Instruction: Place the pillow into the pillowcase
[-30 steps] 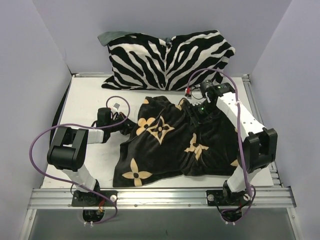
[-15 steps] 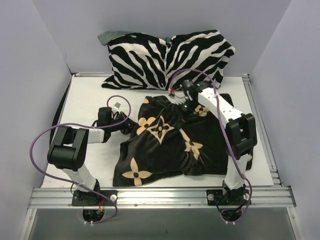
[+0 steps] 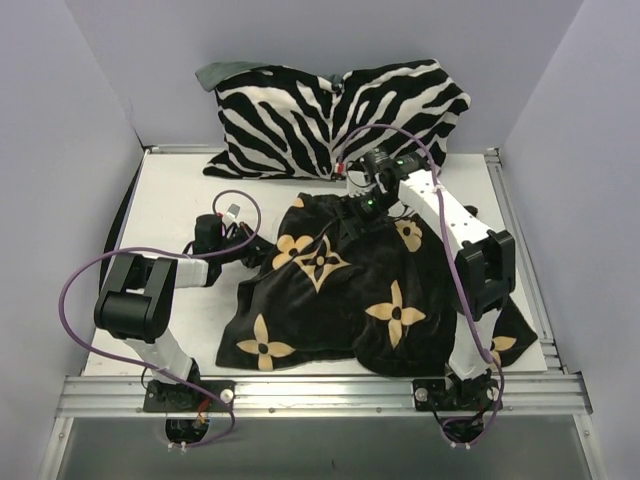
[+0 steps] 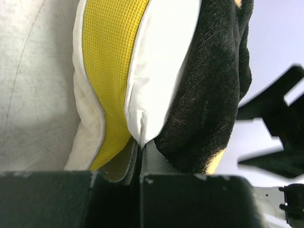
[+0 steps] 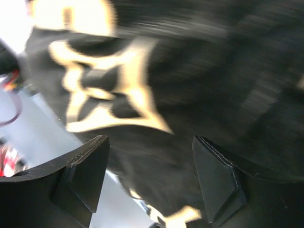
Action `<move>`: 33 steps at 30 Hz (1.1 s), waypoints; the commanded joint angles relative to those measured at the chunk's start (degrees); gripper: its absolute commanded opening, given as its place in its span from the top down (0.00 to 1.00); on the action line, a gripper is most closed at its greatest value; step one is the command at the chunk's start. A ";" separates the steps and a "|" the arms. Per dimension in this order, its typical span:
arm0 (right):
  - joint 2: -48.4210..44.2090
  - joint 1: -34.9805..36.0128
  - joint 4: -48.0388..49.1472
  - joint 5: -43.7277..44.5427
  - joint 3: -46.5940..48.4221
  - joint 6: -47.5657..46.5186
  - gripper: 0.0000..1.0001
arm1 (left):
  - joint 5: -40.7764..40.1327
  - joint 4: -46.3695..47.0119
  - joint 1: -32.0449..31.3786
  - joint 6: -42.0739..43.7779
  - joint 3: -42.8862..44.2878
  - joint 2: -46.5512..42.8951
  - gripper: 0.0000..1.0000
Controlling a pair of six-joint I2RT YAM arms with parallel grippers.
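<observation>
One pillow (image 4: 114, 71) corner sits pinched inside the left end effector (image 4: 141, 148).

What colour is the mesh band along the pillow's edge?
The edge band is bright yellow mesh, between white panels of the pillow; clearest in the left wrist view.

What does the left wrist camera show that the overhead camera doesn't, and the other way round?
Only the left wrist view shows the pillow, its white-and-yellow edge pinched in the shut left gripper. Only the overhead view shows the zebra cushion and the full spread of the pillowcase. Both show the pillowcase's black fabric.
</observation>
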 commanded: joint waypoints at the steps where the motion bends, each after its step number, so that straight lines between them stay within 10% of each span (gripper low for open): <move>1: -5.36 -3.04 -3.86 8.94 0.08 -1.55 0.29 | 2.03 4.08 0.20 -0.92 -0.73 -2.70 1.00; 21: 15.04 6.71 -4.22 -6.08 20.74 5.92 0.44 | 3.26 6.72 -1.39 -1.27 2.25 -1.64 1.00; 33: -11.77 -1.90 -6.85 13.65 -10.27 2.93 0.28 | 2.29 6.81 -1.03 -0.74 -0.56 -4.29 1.00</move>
